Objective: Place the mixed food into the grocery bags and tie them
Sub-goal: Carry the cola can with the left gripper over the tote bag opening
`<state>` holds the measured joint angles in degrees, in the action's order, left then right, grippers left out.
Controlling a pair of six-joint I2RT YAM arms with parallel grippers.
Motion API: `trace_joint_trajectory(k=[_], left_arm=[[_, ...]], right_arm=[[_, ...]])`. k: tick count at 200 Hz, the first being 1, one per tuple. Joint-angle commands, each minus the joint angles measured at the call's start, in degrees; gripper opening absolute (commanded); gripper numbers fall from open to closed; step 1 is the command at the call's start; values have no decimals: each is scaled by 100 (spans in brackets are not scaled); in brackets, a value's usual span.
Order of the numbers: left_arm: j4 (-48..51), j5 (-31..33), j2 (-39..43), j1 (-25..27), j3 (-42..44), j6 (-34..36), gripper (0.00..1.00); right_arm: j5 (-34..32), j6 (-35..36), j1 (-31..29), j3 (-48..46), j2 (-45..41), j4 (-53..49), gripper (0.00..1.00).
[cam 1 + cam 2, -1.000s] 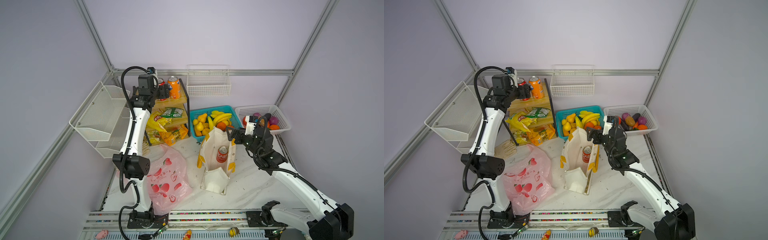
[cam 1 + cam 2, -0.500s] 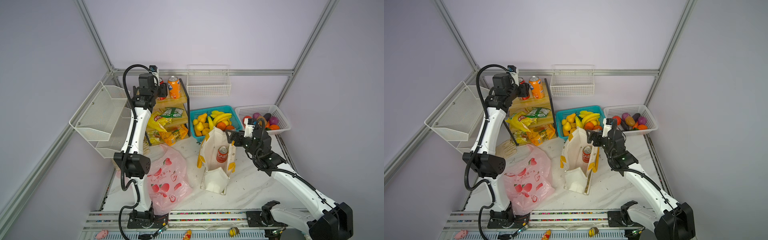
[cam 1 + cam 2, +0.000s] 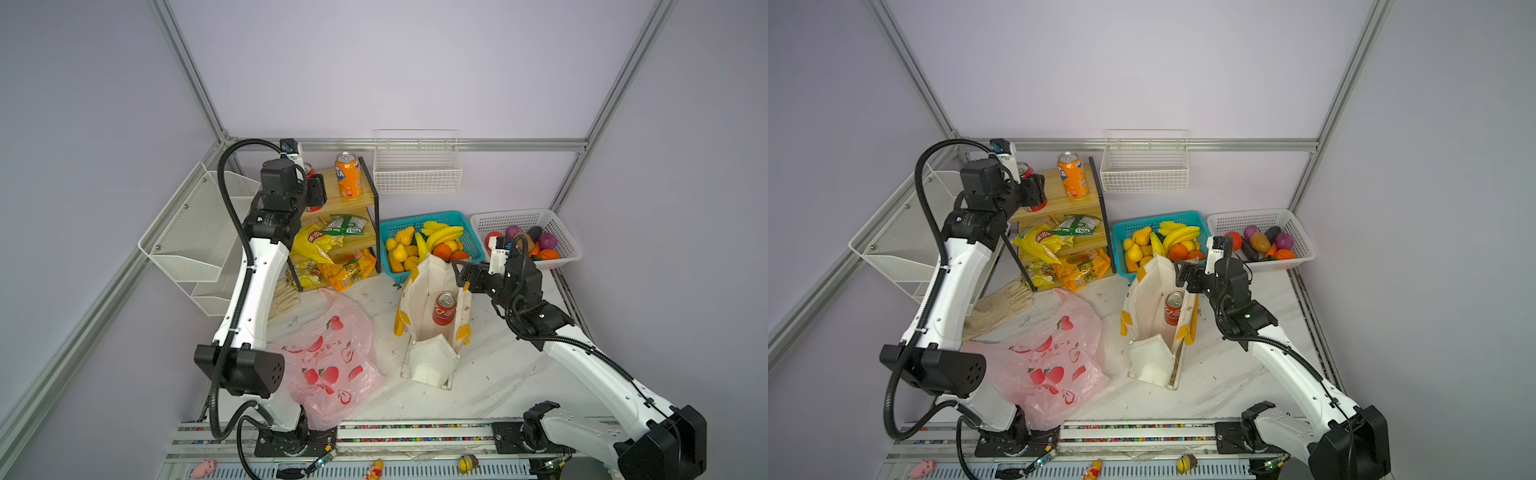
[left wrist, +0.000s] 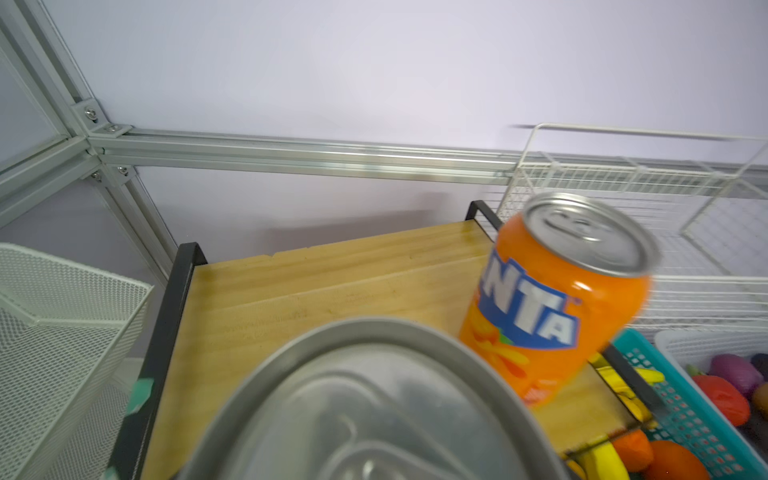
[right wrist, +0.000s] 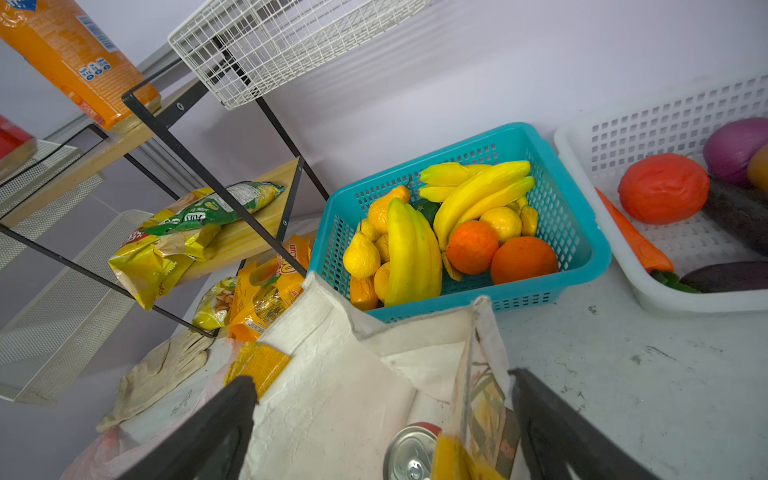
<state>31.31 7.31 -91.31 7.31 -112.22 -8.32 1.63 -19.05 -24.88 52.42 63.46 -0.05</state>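
Your left gripper [image 3: 313,189] is clenched around the red cola can [image 3: 1027,171], a smooth metal cylinder lifted off the rack's wooden top shelf [image 4: 332,274], the orange Fanta can [image 3: 348,176] just beside it. Your right gripper [image 5: 380,380] hangs released, jaws wide, straddling the rim of the white canvas tote [image 3: 417,291]; a second cola can [image 3: 444,309] stands upright inside. The crinkled pink apple-print bag [image 3: 328,365] lies near it.

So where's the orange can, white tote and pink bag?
orange can [image 3: 348,179], in a top view, label
white tote [image 3: 419,297], in a top view, inner wall
pink bag [image 3: 328,362], in a top view, printed middle
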Motion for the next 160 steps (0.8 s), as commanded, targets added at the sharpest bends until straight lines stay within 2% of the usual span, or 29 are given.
trace_joint_trajectory(k=[1, 29, 56, 63, 104, 131, 160], left_arm=[[-1329, -6, 971, 540, 636, -164, 50], [-1603, 279, 1802, 1511, 1518, -35, 51], [-1957, 257, 2153, 2347, 2372, -363, 51], [-2080, 199, 2187, 2540, 2597, -632, 51], [-3001, 184, 1927, 3614, 3699, -1042, 51], [-3529, 87, 1579, 3991, 4117, -1106, 51], [-3809, -7, 1227, 4208, 4278, -1149, 51]], right_arm=[[-163, 313, 1, 297, 35, -190, 97], [-307, 531, -2, 463, 27, -405, 97], [-248, 670, 10, 553, 109, -681, 97], [-258, 700, 10, 582, 151, -812, 97], [-179, 647, 14, 489, 243, -1170, 95], [-148, 631, 17, 475, 427, -1357, 90], [-124, 606, 17, 359, 506, -1345, 75]])
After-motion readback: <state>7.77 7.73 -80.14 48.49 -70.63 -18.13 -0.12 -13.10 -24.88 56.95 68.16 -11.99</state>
